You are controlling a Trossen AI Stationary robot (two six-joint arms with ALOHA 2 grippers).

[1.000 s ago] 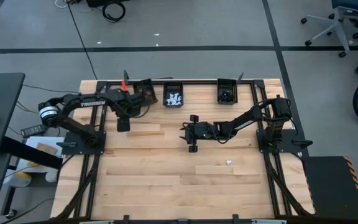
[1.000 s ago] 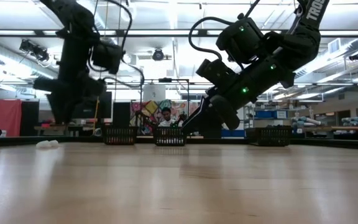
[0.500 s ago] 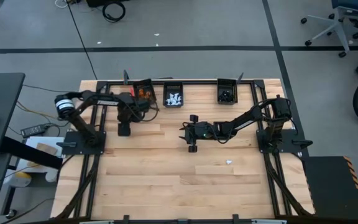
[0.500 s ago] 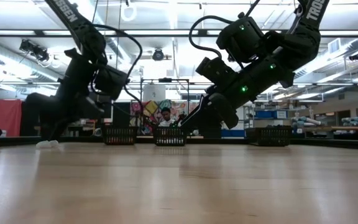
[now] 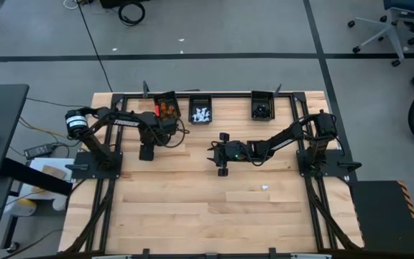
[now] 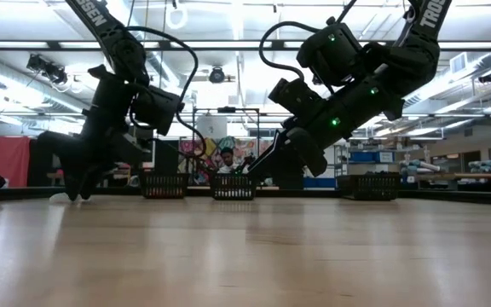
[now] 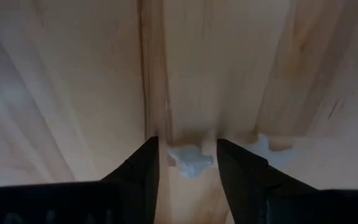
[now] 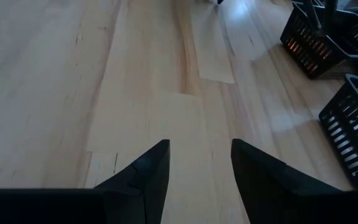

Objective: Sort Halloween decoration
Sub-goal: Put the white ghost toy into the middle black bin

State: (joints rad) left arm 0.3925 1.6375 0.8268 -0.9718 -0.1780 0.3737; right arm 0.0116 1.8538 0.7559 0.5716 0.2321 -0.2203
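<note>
The Halloween decoration shows as tiny trinkets. One white trinket (image 7: 190, 158) lies on the wood between the open fingers of my left gripper (image 7: 188, 165), which points steeply down at the table's left part (image 5: 146, 151). A second white trinket (image 7: 269, 146) lies just beside it. Another white trinket (image 5: 264, 188) lies alone nearer the front. My right gripper (image 5: 223, 153) hangs open at mid-table with nothing between its fingers (image 8: 201, 168). My left gripper's fingers come from above and stand one on each side of the white trinket (image 7: 190, 158), which lies flat on the table. I cannot tell whether either finger touches it.
Three black bins stand along the far edge: one with orange pieces (image 5: 165, 108), one with white pieces (image 5: 200, 114), one with black pieces (image 5: 262, 108). A black frame rims the table. A person shows far behind the table (image 6: 226, 159).
My left gripper has come down to the table top and shifted slightly toward the near edge, away from the orange bin. My right arm has kept still.
</note>
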